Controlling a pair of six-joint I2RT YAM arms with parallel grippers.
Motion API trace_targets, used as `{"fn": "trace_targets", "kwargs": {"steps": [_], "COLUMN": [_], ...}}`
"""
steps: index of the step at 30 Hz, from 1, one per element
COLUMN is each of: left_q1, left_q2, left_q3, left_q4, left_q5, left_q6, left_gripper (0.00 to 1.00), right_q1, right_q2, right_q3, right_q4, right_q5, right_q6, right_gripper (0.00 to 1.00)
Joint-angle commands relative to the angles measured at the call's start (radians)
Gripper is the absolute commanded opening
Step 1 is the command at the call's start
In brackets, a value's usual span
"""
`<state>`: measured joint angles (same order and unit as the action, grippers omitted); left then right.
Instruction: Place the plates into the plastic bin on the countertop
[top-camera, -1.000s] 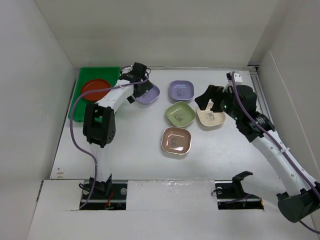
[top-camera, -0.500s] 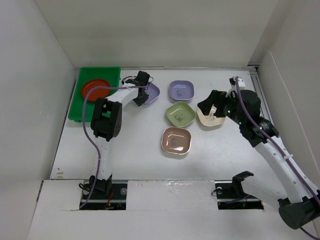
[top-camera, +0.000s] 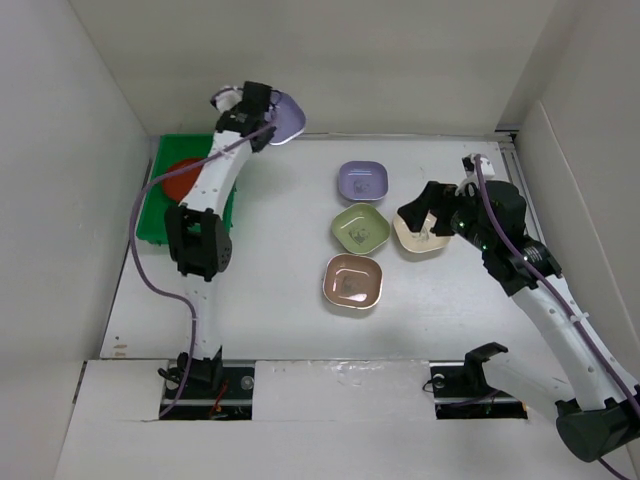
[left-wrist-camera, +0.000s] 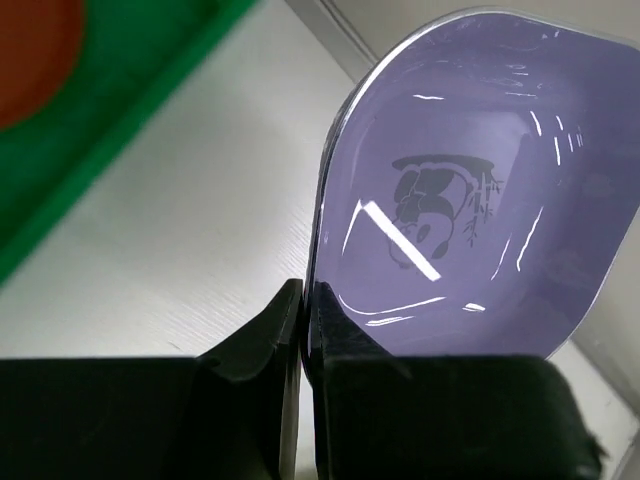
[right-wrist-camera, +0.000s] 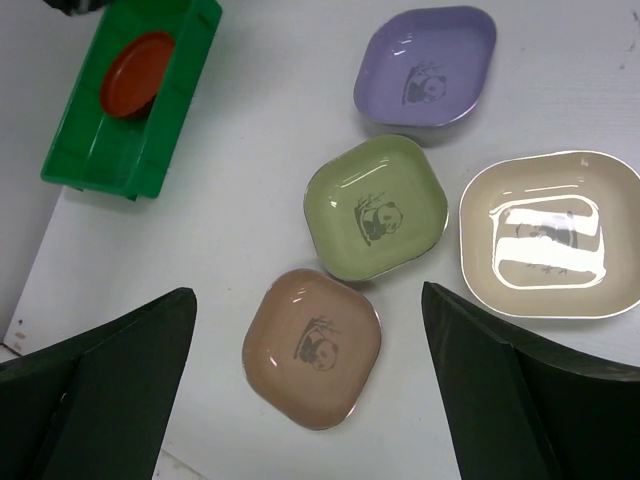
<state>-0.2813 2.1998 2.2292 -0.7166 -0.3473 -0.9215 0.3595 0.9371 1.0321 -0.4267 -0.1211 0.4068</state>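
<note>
**Left claw (left-wrist-camera: 303, 300) clamped on a lavender plate's (left-wrist-camera: 470, 190) rim, held aloft near the plastic bin's (top-camera: 172, 148) far corner.**
A red-brown plate (top-camera: 180, 180) lies in the bin. The second lavender plate (top-camera: 363, 181), green plate (top-camera: 360, 228), cream plate (right-wrist-camera: 548, 235) and pinkish-tan plate (top-camera: 353, 281) sit well right of it, under the wide-spread right claw (top-camera: 425, 215).

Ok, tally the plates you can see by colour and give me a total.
1 round red-brown plate
2 lavender rounded-square plates
1 green rounded-square plate
1 cream rounded-square plate
1 pinkish-tan rounded-square plate
Total: 6 plates
</note>
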Motion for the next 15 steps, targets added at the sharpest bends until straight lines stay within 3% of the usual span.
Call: {"fn": "trace_targets", "kwargs": {"steps": [1,4,5,8,11,15], "left_q1": [0.149,0.279,0.315,0.433,0.491,0.491], "left_q2": [-0.107,-0.205,-0.265,-0.333,-0.319,-0.217], "left_q3": [-0.009,-0.158,-0.289,-0.478,-0.481,-0.363], "left_q4": [-0.112,-0.032,0.014,0.181,0.215,0.145], "left_q5": [0.004,0.097,0.146,0.261,0.280,0.232], "left_q6": [0.016,0.007,0.018,0.018,0.076,0.142], "left_gripper": [0.00,0.00,0.00,0.00,0.00,0.00], "right_q1": [-0.007,-0.007,-0.007,-0.007,-0.007,0.002], "right_q2": [-0.011,-0.011,-0.011,-0.011,-0.011,-0.011], "right_q3": [0.000,0.000,0.000,0.000,0.000,-0.009], "right_q4": [0.019,0.028,0.028,0.037,0.037,0.037], "right_q5": [-0.029,-0.038,-0.038,-0.069,-0.080,-0.080], "right_q6": [-0.013,-0.013,-0.013,-0.022,-0.042,-0.051], "right_gripper": [1.00,1.00,1.00,1.00,1.00,1.00]}}
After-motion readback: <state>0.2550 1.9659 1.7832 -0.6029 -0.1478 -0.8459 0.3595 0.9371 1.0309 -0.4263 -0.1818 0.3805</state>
